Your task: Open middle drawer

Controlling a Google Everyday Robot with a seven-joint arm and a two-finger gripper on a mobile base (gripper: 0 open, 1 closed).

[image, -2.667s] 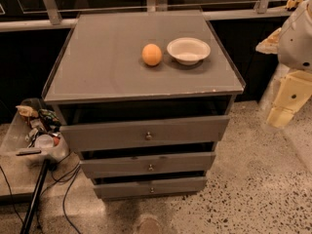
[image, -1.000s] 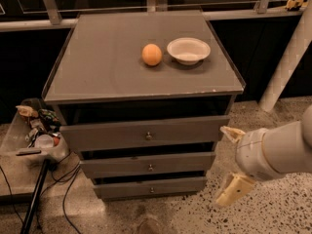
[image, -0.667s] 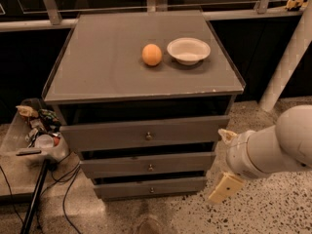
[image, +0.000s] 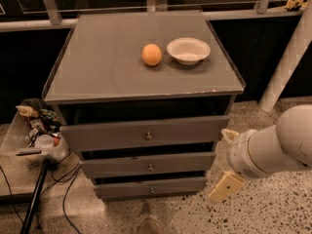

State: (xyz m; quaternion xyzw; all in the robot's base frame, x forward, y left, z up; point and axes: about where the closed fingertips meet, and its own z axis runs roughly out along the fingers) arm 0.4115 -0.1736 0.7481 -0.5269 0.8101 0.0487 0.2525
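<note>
Right of the counter [image: 97, 72], low down, my pincer [image: 225, 183] has moved in closer to the middle drawer [image: 122, 165]. It is wide apart. That drawer looks shut, its knob [image: 150, 167] not touched yet, so I think reaching comes next.

Orange [image: 151, 54] left of bowl [image: 188, 50] on cabinet top [image: 97, 57], middle drawer [image: 117, 165] below, gripper [image: 222, 164] right of it.

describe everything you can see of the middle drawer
The middle drawer is a flat grey front, matte, with one small round metal knob at centre. It sits level between the taller front above and the slimmer one below, looking pushed in, inside hidden. Nothing touches it; the gripper hangs off its right end, apart.
</note>
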